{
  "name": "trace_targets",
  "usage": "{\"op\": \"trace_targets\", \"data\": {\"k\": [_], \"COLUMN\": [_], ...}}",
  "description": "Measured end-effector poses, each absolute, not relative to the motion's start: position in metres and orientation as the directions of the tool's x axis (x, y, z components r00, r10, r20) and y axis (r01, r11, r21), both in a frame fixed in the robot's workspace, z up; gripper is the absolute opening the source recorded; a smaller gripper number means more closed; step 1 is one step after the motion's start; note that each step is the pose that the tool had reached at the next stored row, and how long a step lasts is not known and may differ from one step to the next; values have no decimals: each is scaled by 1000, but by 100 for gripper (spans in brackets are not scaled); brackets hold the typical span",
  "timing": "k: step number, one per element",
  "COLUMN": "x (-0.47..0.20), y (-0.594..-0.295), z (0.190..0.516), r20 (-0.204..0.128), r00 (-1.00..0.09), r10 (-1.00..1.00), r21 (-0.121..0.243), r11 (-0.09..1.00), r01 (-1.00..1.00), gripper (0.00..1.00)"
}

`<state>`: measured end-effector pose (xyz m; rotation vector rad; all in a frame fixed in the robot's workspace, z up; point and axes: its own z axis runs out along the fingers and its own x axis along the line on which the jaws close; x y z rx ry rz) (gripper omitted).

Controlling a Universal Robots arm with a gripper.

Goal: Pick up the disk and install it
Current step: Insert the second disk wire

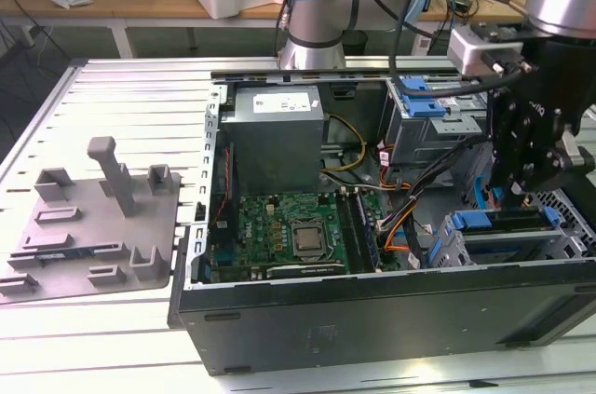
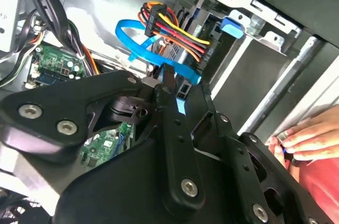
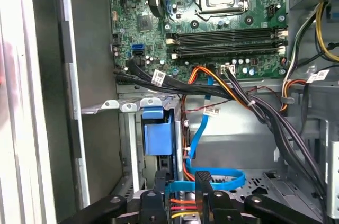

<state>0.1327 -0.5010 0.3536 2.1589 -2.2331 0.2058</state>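
Second wrist view has my pincer (image 2: 165,89) nearly closed, gripping nothing I can make out, inside the computer case (image 1: 372,310); the disk (image 1: 507,222) sits in its bay below me, apparently seated.

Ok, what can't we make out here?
- Second wrist view: the end effector body covers most of the motherboard; the person's hand is cut off by the edge.
- Exterior view: the drive bay is partly blocked by the end effector.
- First wrist view: whether the blue carrier holds the disk; bay walls cover it.
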Motion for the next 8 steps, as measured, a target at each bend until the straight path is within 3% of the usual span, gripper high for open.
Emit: {"op": "trace_targets", "data": {"k": [8], "x": [124], "y": [-501], "z": [380], "r20": [112], "r00": [-39], "r10": [-993], "r21": [-90], "r11": [29], "r01": [-995], "gripper": [36]}}
